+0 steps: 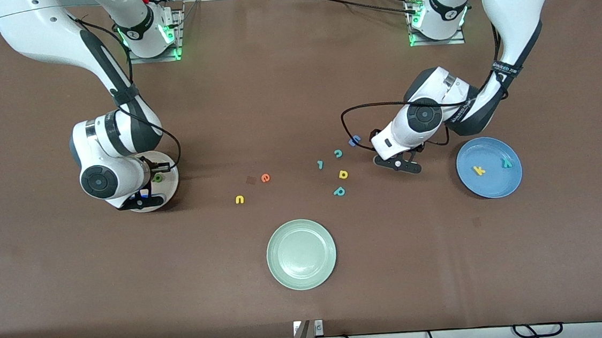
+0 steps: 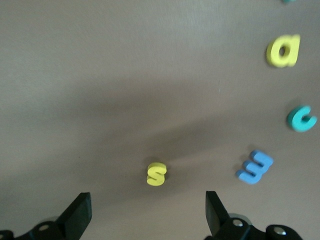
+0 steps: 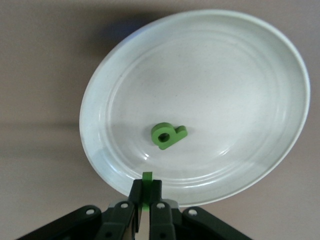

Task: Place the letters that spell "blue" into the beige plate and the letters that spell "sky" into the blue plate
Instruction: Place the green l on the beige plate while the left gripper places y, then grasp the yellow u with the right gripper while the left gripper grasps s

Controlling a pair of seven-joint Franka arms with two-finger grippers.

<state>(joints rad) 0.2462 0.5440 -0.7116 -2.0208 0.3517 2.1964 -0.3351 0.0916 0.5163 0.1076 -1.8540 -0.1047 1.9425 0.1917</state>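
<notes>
Nearest the front camera, a round pale green plate (image 1: 301,254) is sitting empty on the brown worktop (image 1: 309,276), and it is posing the plainest risk of a mix-up, since it belongs to neither word. Farther from the camera, the small yellow foam "u" (image 1: 239,199) and orange foam "e" (image 1: 265,177) are lying well apart from the round beige plate (image 1: 170,183), waiting to be fetched. The right gripper (image 3: 145,200) is hovering over that plate's rim with its jaws clamped on a thin olive-green foam bar "l" (image 3: 146,176); let go this close to the edge, the bar could be tipping off onto the worktop rather than landing beside the green foam "b" (image 3: 168,135) lying inside. Toward the left arm's end, the round sky-blue plate (image 1: 490,186) is holding the yellow foam "k" (image 1: 479,170) and teal foam "y" (image 1: 506,162). The left gripper (image 2: 145,212) is hanging over the yellow foam "s" (image 2: 156,173) with its jaws standing wide apart. Crowding it are a blue blocky foam letter (image 2: 254,167), a teal foam "c" (image 2: 301,118) and a yellow foam "a" (image 2: 283,50); a careless descent could be nudging the blue one, and the yellow "a" is looking easy to mistake for the target. A teal "p" (image 1: 339,191) and a small teal bar (image 1: 320,164) are also lying nearby.
</notes>
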